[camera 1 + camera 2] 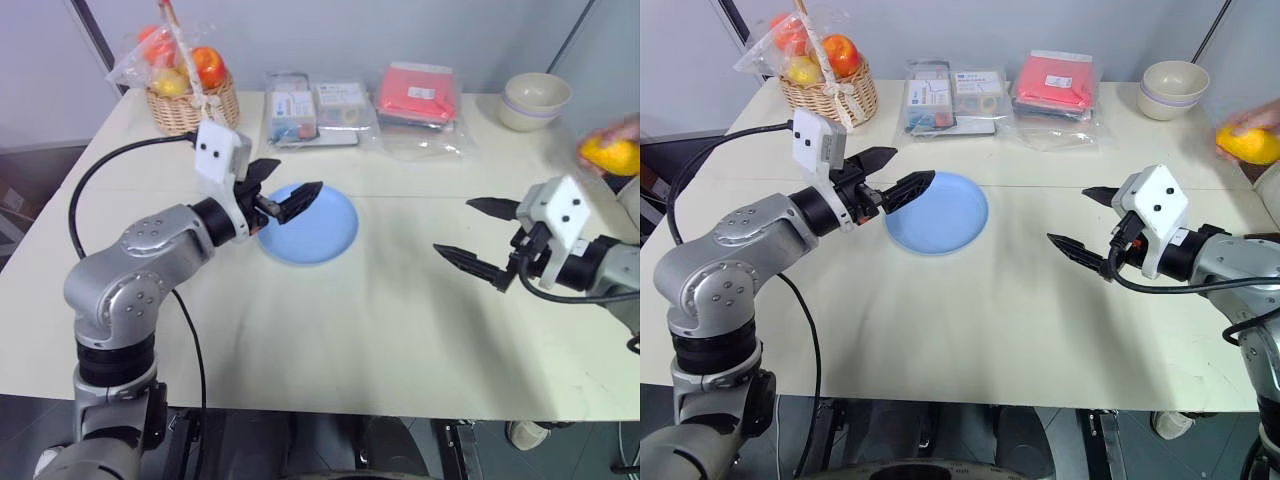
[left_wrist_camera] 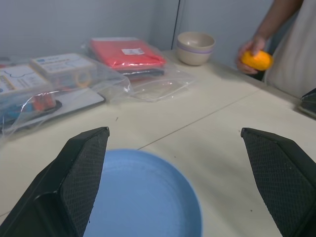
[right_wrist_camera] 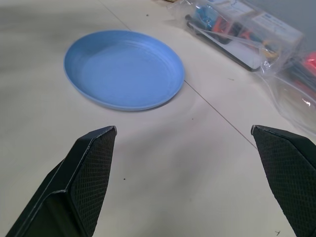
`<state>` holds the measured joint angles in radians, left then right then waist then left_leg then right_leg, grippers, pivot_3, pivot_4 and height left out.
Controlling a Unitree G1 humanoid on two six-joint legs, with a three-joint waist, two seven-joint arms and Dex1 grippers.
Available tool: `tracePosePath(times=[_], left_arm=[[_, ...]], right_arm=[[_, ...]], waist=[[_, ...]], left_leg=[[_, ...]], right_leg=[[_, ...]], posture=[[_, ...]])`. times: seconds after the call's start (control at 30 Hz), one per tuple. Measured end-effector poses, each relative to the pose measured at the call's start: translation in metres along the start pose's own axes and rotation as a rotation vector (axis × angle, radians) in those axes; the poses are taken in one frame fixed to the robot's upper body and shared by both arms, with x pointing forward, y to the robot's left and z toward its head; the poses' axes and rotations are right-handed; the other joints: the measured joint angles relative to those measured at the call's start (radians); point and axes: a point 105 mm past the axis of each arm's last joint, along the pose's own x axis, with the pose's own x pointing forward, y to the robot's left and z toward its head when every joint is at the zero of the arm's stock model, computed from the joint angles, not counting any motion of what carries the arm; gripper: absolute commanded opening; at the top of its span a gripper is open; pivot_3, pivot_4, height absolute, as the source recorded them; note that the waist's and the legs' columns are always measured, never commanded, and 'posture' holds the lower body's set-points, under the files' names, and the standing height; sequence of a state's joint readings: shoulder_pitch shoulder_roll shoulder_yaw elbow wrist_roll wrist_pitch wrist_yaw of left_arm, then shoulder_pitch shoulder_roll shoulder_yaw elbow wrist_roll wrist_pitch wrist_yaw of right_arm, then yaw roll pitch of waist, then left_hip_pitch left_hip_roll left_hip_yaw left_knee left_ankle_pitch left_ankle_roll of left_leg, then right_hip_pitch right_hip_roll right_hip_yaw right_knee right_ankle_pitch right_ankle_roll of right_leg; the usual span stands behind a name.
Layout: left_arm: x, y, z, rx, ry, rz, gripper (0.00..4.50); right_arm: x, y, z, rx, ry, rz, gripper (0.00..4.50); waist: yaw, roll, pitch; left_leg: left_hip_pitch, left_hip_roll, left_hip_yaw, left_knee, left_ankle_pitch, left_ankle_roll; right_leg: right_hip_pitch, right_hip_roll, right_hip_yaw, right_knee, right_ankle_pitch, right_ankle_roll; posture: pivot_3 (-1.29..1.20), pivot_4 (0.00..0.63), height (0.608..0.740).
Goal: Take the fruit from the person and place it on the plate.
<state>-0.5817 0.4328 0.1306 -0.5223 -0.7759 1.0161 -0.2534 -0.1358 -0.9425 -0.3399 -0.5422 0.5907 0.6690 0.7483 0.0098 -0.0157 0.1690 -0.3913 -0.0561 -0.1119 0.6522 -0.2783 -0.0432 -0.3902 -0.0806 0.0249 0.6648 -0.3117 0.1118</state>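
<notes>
Count, head views.
Plates: one, light blue (image 1: 318, 228), near table centre.
Bowls: two, cream (image 1: 535, 100), stacked, at 2 o'clock from the plate.
Wicker baskets: one (image 1: 190, 105), at 10 o'clock, holding wrapped fruit; at least three pieces visible, exact number cannot be told through the plastic.
Loose fruit: one, yellow-orange (image 1: 610, 155), at 3 o'clock, in one person's hand (image 2: 249, 49).
Plastic-bagged packs: three along the far edge at 12 o'clock, one of them red (image 1: 417, 92).
Grippers: two, left gripper (image 1: 285, 190) and right gripper (image 1: 470, 232).

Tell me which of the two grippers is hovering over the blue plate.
The left gripper: its open black fingers hang above the near-left rim of the plate. The right gripper, also open, hangs over bare table to the plate's right.
</notes>
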Motion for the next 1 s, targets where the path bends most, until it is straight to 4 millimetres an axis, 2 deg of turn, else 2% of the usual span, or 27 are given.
tracePosePath(times=[0.57, 0.67, 0.77, 0.9, 1.0], left_arm=[[0.001, 0.001, 0.000, -0.010, -0.008, 0.022, 4.47], [0.002, 0.001, 0.000, -0.016, -0.012, 0.025, 4.47], [0.002, 0.002, 0.000, -0.018, -0.011, 0.028, 4.47], [0.002, 0.001, -0.001, -0.020, -0.010, 0.026, 4.47], [0.001, 0.003, -0.001, -0.020, -0.011, 0.035, 4.47]], right_arm=[[0.001, -0.002, 0.004, 0.001, -0.023, -0.018, 4.50], [0.005, -0.009, 0.019, 0.008, -0.093, -0.046, 4.50], [0.015, -0.020, 0.044, 0.046, -0.202, -0.090, 4.50], [0.042, -0.032, 0.069, 0.198, -0.309, -0.124, 4.50], [0.061, -0.034, 0.076, 0.280, -0.303, -0.118, 4.50]], waist=[[-0.001, 0.000, 0.000], [-0.004, 0.000, 0.000], [-0.009, 0.000, 0.000], [-0.021, 0.000, 0.000], [-0.022, 0.000, 0.000]], left_leg=[[0.000, 0.000, 0.000, 0.000, 0.000, 0.000], [0.000, 0.000, 0.000, 0.000, 0.001, -0.002], [0.000, 0.000, 0.000, -0.001, 0.002, -0.003], [0.000, 0.000, -0.001, -0.002, 0.003, -0.004], [-0.001, 0.000, 0.000, -0.003, 0.003, -0.005]], right_leg=[[0.000, 0.000, 0.000, 0.000, 0.000, 0.000], [0.000, 0.000, 0.000, 0.000, 0.000, 0.000], [-0.001, 0.000, 0.000, 0.000, 0.000, 0.000], [-0.002, 0.000, 0.000, 0.000, 0.000, 0.000], [-0.004, 0.000, 0.000, 0.000, 0.000, 0.000]], posture=[[0.00, 0.150, 0.740], [0.00, 0.150, 0.740], [0.00, 0.150, 0.740], [0.00, 0.150, 0.740], [0.00, 0.150, 0.740]])
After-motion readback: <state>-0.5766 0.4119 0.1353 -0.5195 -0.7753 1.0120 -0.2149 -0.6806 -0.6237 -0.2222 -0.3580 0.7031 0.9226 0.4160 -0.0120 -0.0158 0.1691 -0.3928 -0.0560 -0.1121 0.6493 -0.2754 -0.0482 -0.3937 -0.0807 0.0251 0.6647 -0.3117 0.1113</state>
